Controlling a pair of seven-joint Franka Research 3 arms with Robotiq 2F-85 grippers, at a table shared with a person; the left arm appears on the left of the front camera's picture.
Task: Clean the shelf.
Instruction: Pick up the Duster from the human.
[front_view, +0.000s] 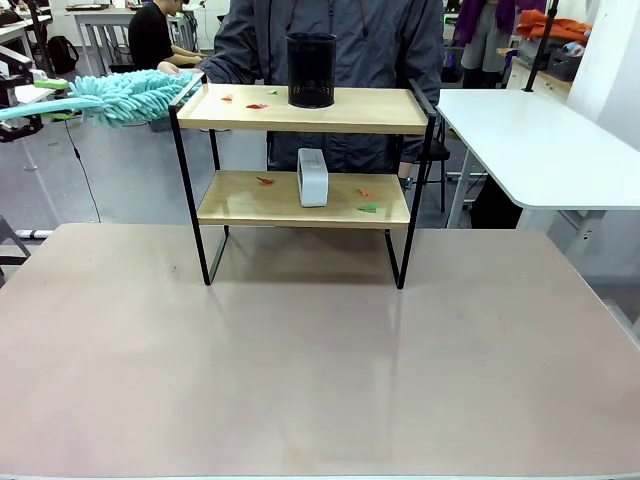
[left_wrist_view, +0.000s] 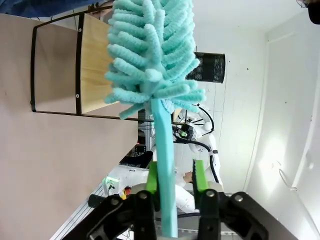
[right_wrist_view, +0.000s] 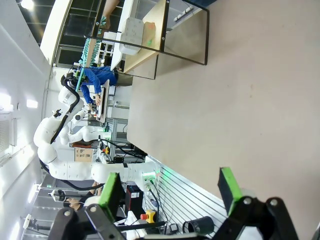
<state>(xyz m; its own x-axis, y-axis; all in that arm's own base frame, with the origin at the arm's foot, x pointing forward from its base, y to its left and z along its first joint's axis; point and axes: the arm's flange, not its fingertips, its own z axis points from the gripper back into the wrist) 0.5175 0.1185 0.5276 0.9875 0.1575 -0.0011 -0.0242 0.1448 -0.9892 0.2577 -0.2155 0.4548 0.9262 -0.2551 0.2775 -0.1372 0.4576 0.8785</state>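
Observation:
The shelf (front_view: 370, 110) stands at the table's far side, a black mesh cup (front_view: 311, 70) on its top board and a white box (front_view: 312, 177) on the lower one. Red and green paper scraps (front_view: 257, 105) lie on both boards. A teal fluffy duster (front_view: 135, 95) hangs level at the top board's left end, its head touching the rail. My left gripper (left_wrist_view: 176, 175) is still closing on the duster (left_wrist_view: 150, 55) handle, which lies against one green pad. A person's hand (front_view: 172, 68) rests just behind the duster head. My right gripper (right_wrist_view: 169, 186) stands open, far from the shelf (right_wrist_view: 145, 50).
The person stands close behind the shelf. A second white table (front_view: 540, 140) adjoins at the right. The brown tabletop (front_view: 320, 360) stretches bare in front of the shelf.

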